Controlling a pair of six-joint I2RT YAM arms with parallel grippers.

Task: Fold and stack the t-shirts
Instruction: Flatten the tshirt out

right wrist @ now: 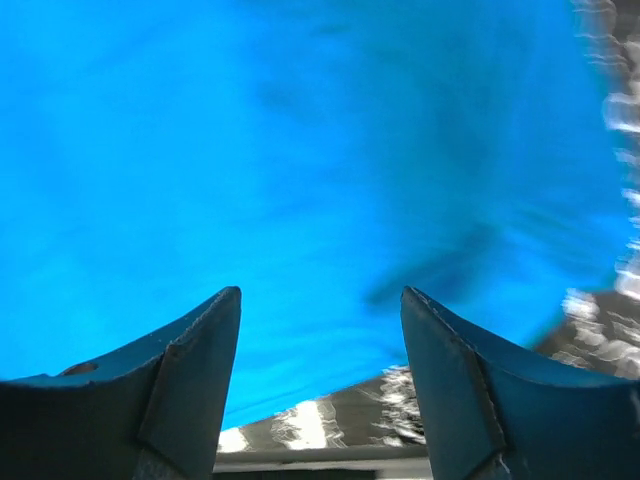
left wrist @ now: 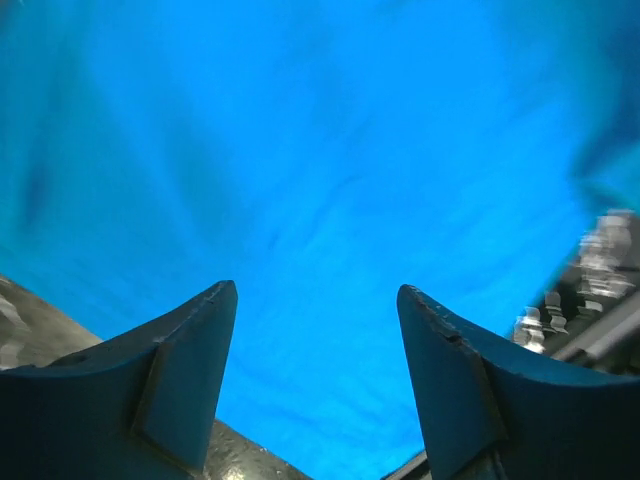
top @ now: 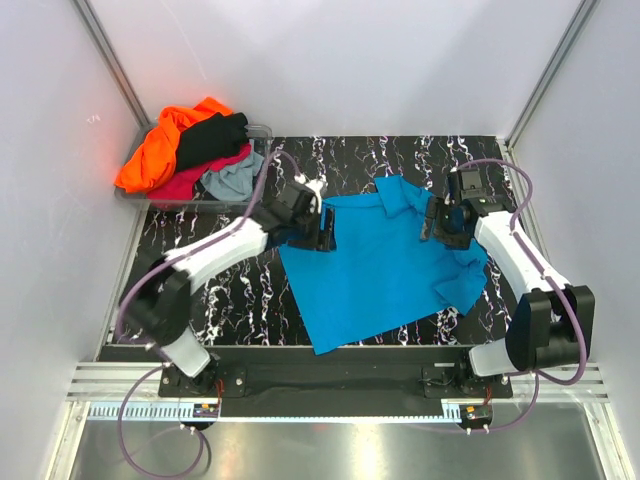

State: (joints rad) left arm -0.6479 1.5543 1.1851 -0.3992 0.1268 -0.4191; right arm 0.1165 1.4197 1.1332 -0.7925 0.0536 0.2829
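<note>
A turquoise-blue t-shirt [top: 375, 265] lies spread on the black marbled table, with rumpled folds at its upper right and right edge. My left gripper [top: 327, 231] is open at the shirt's upper left edge; in the left wrist view the blue cloth [left wrist: 320, 180] fills the space beyond its fingers [left wrist: 195, 370]. My right gripper [top: 428, 224] is open at the shirt's upper right; the right wrist view shows blue cloth [right wrist: 300, 160] beyond its fingers [right wrist: 200, 380]. Orange [top: 155, 150], black [top: 212, 138], crimson-pink [top: 195, 180] and grey [top: 232, 178] shirts lie heaped in a bin.
The clear plastic bin [top: 262, 135] stands at the table's back left corner. White walls with metal posts close in the back and sides. The marbled tabletop [top: 250, 290] shows to the left of the blue shirt and behind it.
</note>
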